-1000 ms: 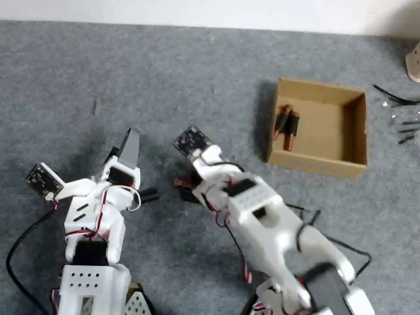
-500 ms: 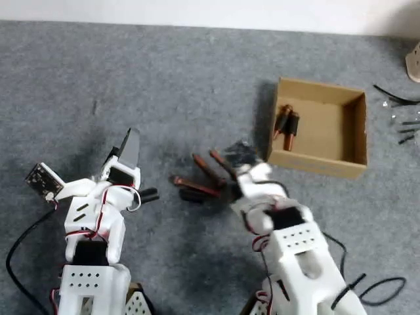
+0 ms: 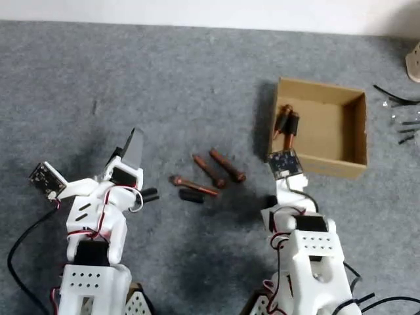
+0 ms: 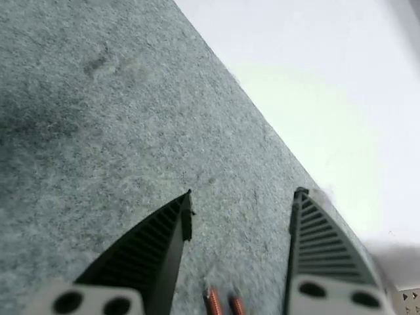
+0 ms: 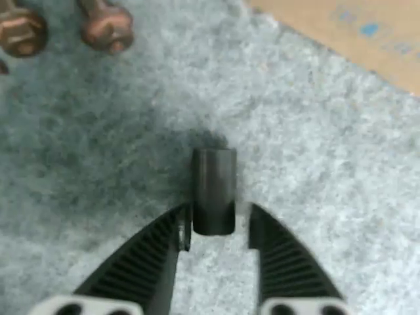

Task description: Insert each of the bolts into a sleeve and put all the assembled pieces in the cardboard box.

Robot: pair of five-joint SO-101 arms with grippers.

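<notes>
Three copper bolts (image 3: 209, 172) lie side by side on the grey carpet in the middle of the high view, with a black sleeve (image 3: 191, 195) just below them. A second black sleeve (image 3: 149, 194) lies beside my left arm. My left gripper (image 3: 126, 152) stands open and empty over bare carpet, left of the bolts; its own view shows the left gripper (image 4: 243, 197) with two bolt tips (image 4: 213, 302) low between the fingers. My right gripper (image 5: 216, 220) is open, its fingertips on either side of a third black sleeve (image 5: 213, 190) lying on the carpet. Two bolt heads (image 5: 105, 26) lie beyond it.
The cardboard box (image 3: 354, 141) stands at the right rear with assembled pieces (image 3: 287, 122) against its left wall; its edge (image 5: 354, 33) is close to the right gripper. Loose black parts (image 3: 403, 121) lie at the far right. The right arm (image 3: 308, 243) stands in front of the box.
The right arm has swung from over the bolts to the right, near the box, uncovering the three bolts. The left arm has stayed put.
</notes>
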